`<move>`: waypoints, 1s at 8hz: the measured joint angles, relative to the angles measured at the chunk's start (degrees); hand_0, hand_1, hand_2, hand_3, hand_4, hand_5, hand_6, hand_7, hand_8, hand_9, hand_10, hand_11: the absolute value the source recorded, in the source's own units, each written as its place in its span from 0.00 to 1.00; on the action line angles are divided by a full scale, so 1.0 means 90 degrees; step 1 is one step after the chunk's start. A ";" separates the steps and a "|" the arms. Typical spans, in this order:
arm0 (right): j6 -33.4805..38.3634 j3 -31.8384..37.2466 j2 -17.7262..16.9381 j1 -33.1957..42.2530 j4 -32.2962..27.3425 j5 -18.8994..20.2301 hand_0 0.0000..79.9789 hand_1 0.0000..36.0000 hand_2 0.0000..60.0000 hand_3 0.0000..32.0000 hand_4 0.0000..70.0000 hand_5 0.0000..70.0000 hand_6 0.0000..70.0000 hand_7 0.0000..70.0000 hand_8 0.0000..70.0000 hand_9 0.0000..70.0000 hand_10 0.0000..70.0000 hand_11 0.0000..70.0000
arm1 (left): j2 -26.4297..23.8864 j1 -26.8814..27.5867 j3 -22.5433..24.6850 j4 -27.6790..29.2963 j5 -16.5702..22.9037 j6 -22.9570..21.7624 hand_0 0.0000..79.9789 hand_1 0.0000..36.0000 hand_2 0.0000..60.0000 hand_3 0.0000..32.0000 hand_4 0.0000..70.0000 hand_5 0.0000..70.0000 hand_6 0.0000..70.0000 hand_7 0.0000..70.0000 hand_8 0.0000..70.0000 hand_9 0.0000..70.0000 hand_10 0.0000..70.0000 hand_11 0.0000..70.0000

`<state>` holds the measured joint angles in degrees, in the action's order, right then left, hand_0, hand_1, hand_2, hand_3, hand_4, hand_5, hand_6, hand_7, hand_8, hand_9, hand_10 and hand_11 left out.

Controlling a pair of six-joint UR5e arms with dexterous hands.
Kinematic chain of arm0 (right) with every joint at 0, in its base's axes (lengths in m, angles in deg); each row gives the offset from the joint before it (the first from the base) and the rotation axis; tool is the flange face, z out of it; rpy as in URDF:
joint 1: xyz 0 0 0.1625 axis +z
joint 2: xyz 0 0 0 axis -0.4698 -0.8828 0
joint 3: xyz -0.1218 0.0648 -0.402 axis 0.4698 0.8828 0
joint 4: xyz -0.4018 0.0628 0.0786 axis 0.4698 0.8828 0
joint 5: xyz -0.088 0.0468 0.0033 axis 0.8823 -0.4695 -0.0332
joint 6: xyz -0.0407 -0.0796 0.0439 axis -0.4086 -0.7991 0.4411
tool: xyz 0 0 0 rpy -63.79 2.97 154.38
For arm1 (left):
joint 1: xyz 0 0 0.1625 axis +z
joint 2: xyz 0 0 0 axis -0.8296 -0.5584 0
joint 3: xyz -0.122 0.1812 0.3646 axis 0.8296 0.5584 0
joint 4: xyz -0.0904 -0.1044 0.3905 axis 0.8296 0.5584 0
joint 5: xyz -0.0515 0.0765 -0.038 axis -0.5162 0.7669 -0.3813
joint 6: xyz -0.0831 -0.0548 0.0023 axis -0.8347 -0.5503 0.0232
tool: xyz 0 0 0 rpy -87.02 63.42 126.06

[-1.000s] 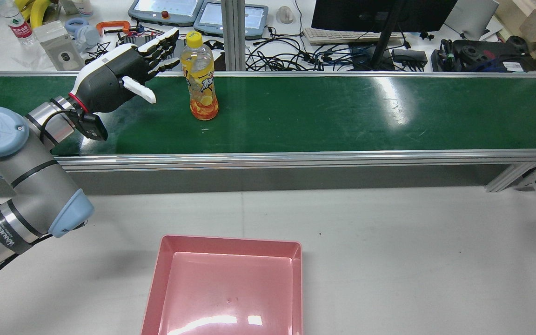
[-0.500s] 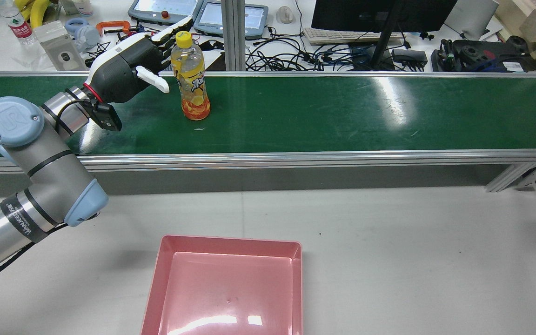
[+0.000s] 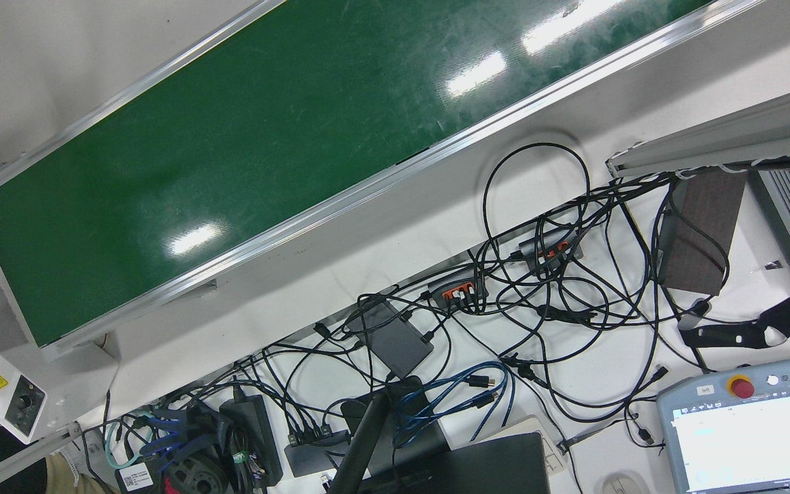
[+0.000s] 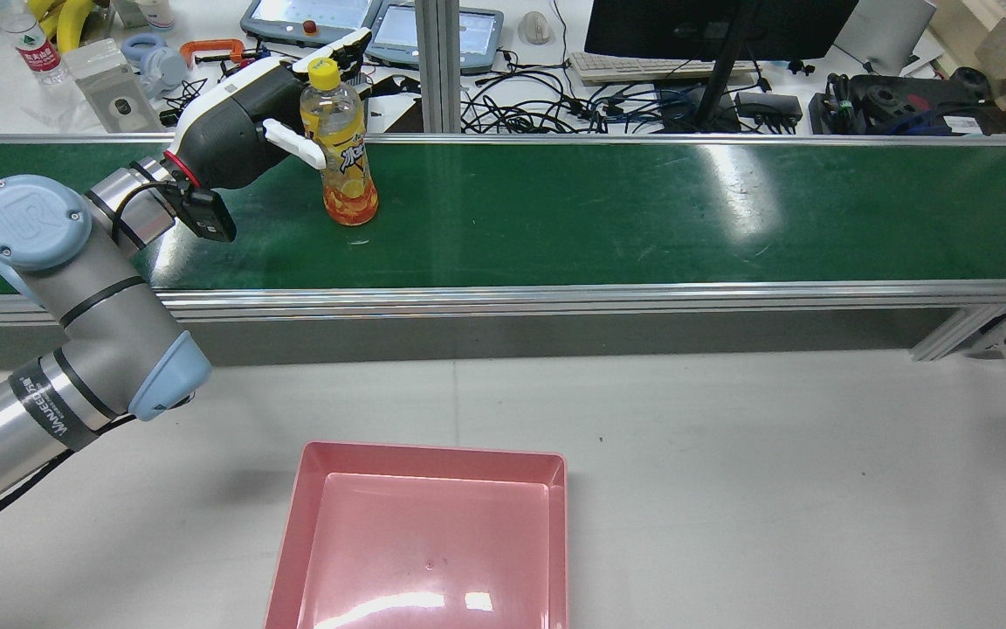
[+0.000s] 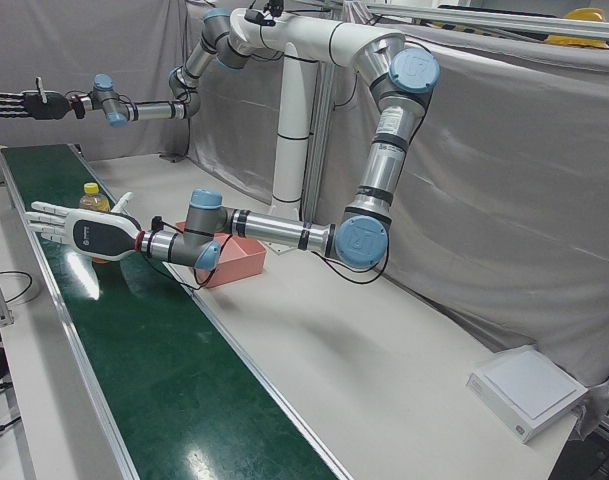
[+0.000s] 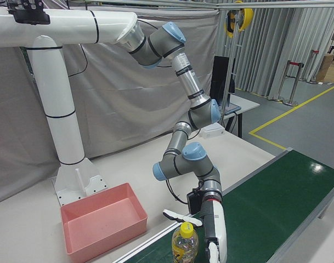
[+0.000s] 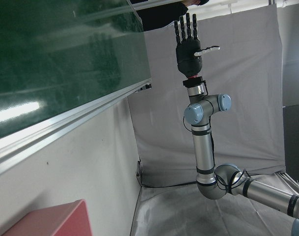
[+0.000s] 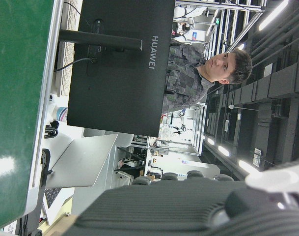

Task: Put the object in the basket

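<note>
Long green conveyor belt (image 4: 608, 210) with aluminium side rails. Beyond the belt's far rail: black flat monitor (image 4: 713, 26), white keyboard (image 4: 634, 68), tangled black cables (image 4: 555, 109), two grey teach pendants (image 4: 381, 26), orange clamp (image 4: 210, 51).

The left hand (image 4: 237, 131) is stretched out low and far from the robot's base, on the left side in the rear view. Its fingers (image 4: 347, 42) are spread apart and held straight, with the thumb (image 4: 293, 144) sticking out on the near side. The left arm (image 4: 75, 288) bends at a blue-capped elbow. The right hand (image 5: 22, 103) is held up high and flat, far off on the other side, fingers apart. It holds nothing. The right arm (image 5: 144, 108) reaches out nearly level.
</note>
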<state>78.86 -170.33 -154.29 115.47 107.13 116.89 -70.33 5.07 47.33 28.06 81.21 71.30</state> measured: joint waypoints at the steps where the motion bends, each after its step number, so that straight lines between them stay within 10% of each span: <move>1: 0.0000 0.0000 0.0000 0.0000 0.0000 0.0000 0.00 0.00 0.00 0.00 0.00 0.00 0.00 0.00 0.00 0.00 0.00 0.00 | -0.0003 -0.0002 -0.0014 -0.0001 0.0007 -0.0001 0.67 0.37 0.00 0.00 0.37 0.39 0.10 0.28 0.22 0.37 0.50 0.73; 2: 0.0000 0.0000 0.0000 0.0000 0.0000 0.0000 0.00 0.00 0.00 0.00 0.00 0.00 0.00 0.00 0.00 0.00 0.00 0.00 | -0.0006 -0.0005 -0.0025 -0.0046 0.0019 -0.0005 0.67 0.47 0.41 0.00 0.54 0.75 0.36 0.75 0.54 0.80 0.97 1.00; 3: 0.0000 0.0000 0.0000 0.0000 0.0000 0.0000 0.00 0.00 0.00 0.00 0.00 0.00 0.00 0.00 0.00 0.00 0.00 0.00 | -0.0011 -0.0004 -0.0029 -0.0180 0.0028 -0.0005 0.65 0.53 0.72 0.00 0.52 1.00 0.53 1.00 0.70 1.00 1.00 1.00; 4: 0.0000 0.0000 0.0000 0.0000 0.0000 0.0000 0.00 0.00 0.00 0.00 0.00 0.00 0.00 0.00 0.00 0.00 0.00 0.00 | -0.0011 -0.0010 -0.0031 -0.0339 0.0018 -0.0011 0.65 0.59 0.92 0.00 0.52 1.00 0.59 1.00 0.77 1.00 1.00 1.00; 8: 0.0000 0.0000 0.0000 0.0000 0.0000 0.0000 0.00 0.00 0.00 0.00 0.00 0.00 0.00 0.00 0.00 0.00 0.00 0.00 | 0.0000 -0.0023 0.0155 -0.0505 0.0052 -0.0414 0.67 0.56 0.76 0.00 0.52 1.00 0.57 1.00 0.76 1.00 1.00 1.00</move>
<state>78.86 -170.33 -154.29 115.47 107.13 116.89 -70.32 4.86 48.72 23.51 81.68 67.58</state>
